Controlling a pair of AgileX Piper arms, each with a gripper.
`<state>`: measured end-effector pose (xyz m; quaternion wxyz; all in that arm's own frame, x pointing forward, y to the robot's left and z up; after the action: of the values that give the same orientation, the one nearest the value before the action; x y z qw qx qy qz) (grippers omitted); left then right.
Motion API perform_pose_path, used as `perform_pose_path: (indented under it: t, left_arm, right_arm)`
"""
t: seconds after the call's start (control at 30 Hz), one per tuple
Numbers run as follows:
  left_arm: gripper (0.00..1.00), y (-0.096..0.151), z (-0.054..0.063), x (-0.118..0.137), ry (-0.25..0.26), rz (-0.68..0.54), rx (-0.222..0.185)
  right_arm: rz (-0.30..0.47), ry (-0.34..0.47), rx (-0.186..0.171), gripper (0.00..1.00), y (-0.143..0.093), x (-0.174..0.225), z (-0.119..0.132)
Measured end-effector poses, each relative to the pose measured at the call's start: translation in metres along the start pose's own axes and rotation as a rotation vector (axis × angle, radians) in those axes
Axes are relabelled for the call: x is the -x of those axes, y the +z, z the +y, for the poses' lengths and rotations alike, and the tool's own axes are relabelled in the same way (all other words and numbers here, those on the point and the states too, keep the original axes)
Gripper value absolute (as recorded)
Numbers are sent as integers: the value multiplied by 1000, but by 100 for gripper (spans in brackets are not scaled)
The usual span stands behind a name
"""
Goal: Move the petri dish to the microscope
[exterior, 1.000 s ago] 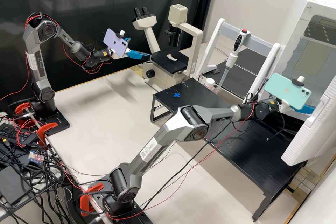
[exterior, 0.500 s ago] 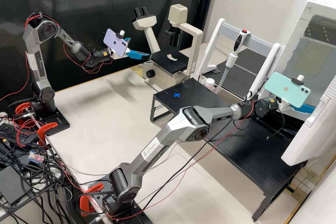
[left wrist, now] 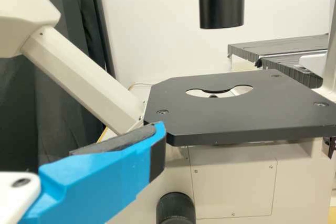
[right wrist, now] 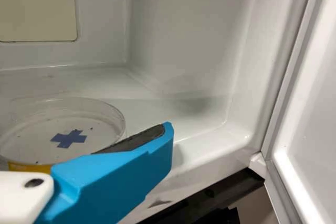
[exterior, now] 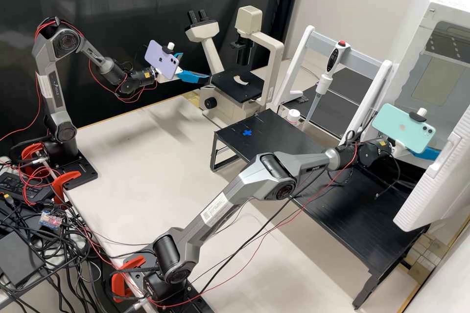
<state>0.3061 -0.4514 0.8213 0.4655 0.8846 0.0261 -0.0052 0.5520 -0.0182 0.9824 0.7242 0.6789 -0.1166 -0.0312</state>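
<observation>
In the high view my left gripper (exterior: 196,66) stands open, its blue fingers apart, left of the microscope (exterior: 273,49). One finger of the left gripper (left wrist: 113,174) shows in the left wrist view beside the black microscope stage (left wrist: 220,121), which has a cut-out opening. My right gripper (exterior: 425,153) is at the mouth of the white chamber. The right wrist view has the clear round petri dish (right wrist: 31,132) on the chamber floor, a blue cross inside its outline. One finger of the right gripper (right wrist: 123,174) overlaps the dish's near edge; the gripper is open.
The chamber's open door (exterior: 435,181) stands close to the right arm. A black raised platform (exterior: 342,205) with a blue cross mark runs below that arm. A pipette (exterior: 325,76) hangs on a white frame behind, near a small white-capped bottle (exterior: 293,116).
The right arm has shifted slightly toward the right, its elbow and wrist both moving farther toward the chamber. The left arm has kept still.
</observation>
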Motion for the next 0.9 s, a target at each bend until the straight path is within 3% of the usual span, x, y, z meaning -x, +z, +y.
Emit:
perform_pose_path:
  t: [0.9]
  left_arm:
    - [100,0,0,0,0,0,0]
  right_arm:
    - [-1,-2,-1,0,-5,0,-1]
